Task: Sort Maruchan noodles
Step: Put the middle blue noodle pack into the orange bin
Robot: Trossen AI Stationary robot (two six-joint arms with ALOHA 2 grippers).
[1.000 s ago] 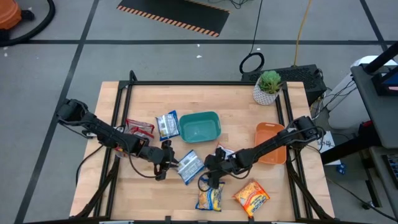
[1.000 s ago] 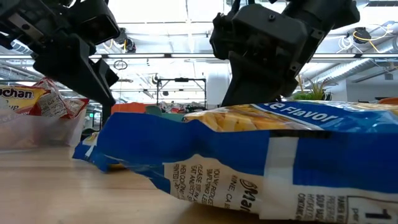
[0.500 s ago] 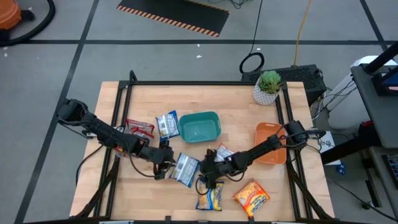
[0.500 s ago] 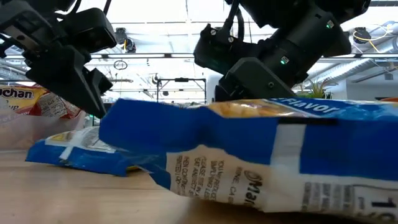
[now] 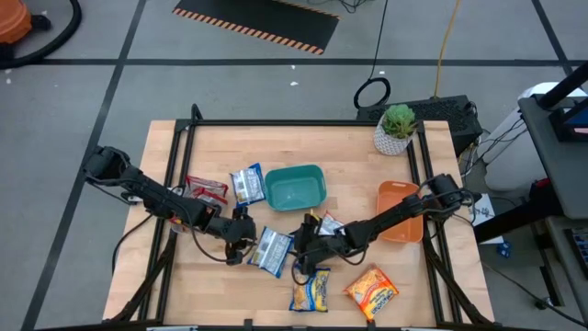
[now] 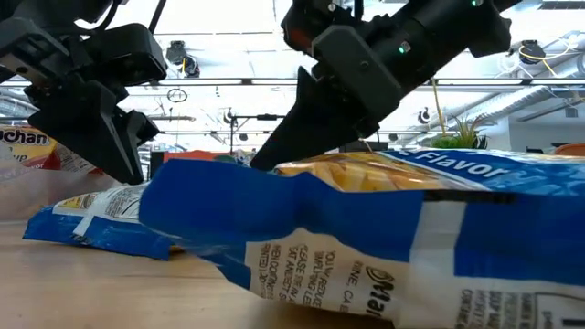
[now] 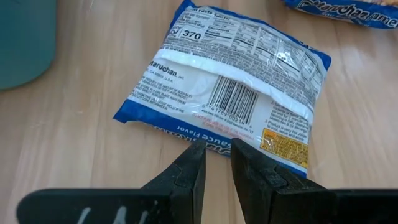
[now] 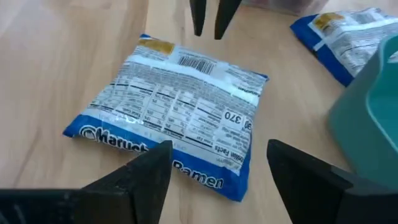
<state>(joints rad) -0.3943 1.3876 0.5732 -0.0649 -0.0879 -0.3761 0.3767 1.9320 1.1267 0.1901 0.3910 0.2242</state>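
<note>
- A blue-and-white noodle packet [image 5: 273,250] lies label-down on the wooden table [image 5: 349,156], between the two grippers and just short of the teal bin [image 5: 295,187].
- The right gripper [image 5: 304,254] hangs beside that packet's near edge with its fingers [image 8: 140,177] spread wide and nothing between them; its wrist view shows the packet [image 8: 174,109] flat on the wood beyond the fingertips.
- The left gripper [image 5: 241,248] sits at the packet's opposite edge, fingers [image 7: 188,168] drawn to a narrow gap and gripping nothing, the tips just short of the wrapper [image 7: 230,102].
- The step in hand looks like the pick-up of this one packet: both arms frame it, neither has it.
- Other packets are scattered: a blue one [image 5: 246,183] against the bin's left side, a red one [image 5: 207,190] farther left, a blue-and-yellow one [image 5: 310,292] and an orange one [image 5: 372,290] near the front edge, and a pale one [image 5: 331,224] partly under the right arm.
- The bin holds nothing; the orange tray [image 5: 397,198] sits at the right, partly covered by the right arm.
- The next move likely calls for the right gripper to drop its open fingers over the packet's edge and close. The flat, crinkly wrapper gives little to pinch, so a slide across the wood is the risk.
</note>
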